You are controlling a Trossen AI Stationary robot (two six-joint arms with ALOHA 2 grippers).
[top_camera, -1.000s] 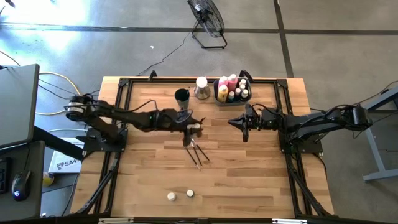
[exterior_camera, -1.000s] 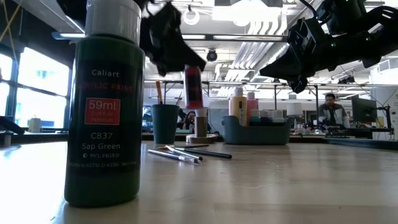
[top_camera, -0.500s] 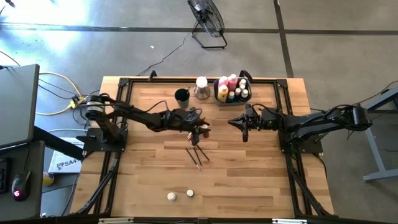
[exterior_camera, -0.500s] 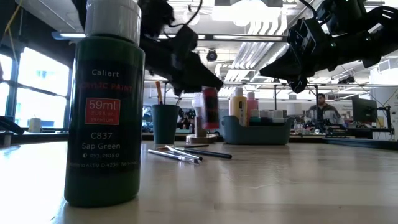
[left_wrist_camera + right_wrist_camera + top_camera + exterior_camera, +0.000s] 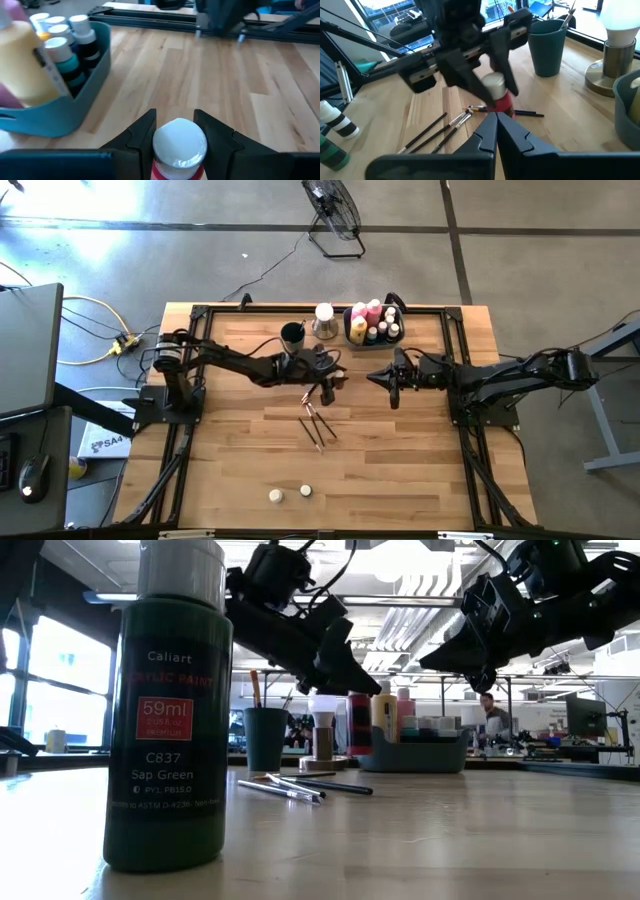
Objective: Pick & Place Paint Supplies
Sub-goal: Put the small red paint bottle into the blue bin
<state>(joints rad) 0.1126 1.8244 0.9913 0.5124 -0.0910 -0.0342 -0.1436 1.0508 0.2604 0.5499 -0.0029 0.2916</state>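
My left gripper [image 5: 328, 383] is shut on a red paint bottle with a white cap [image 5: 358, 723], carried above the table just left of the grey-blue bin [image 5: 375, 326]. Several bottles and capped pots stand in that bin [image 5: 75, 107]. My right gripper [image 5: 392, 387] hovers shut to the right of the bottle, touching nothing. Thin dark brushes [image 5: 315, 425] lie flat on the wood below the left gripper. Two small pale-capped pots [image 5: 276, 496] stand near the table's near edge. My left gripper pinches the red bottle between its two fingers [image 5: 145, 132], one on each side just under the white cap [image 5: 179, 142]. The arm comes slanting down from the table's left. The bottle [image 5: 501, 97] hangs roughly upright below the fingers, lifted clear of the table.
A dark round cup [image 5: 292, 335] holding brushes and a bulb-shaped lamp on a round base [image 5: 324, 321] stand left of the bin at the far edge. A tall green Sap Green bottle [image 5: 178, 710] stands close to the low camera. Bare wood lies between the brushes and the right arm.
My left gripper has carried the red bottle toward the table's right and far side, closing on the bin, and has come down somewhat. The bottle has stayed upright in the hold. The right arm has kept still.
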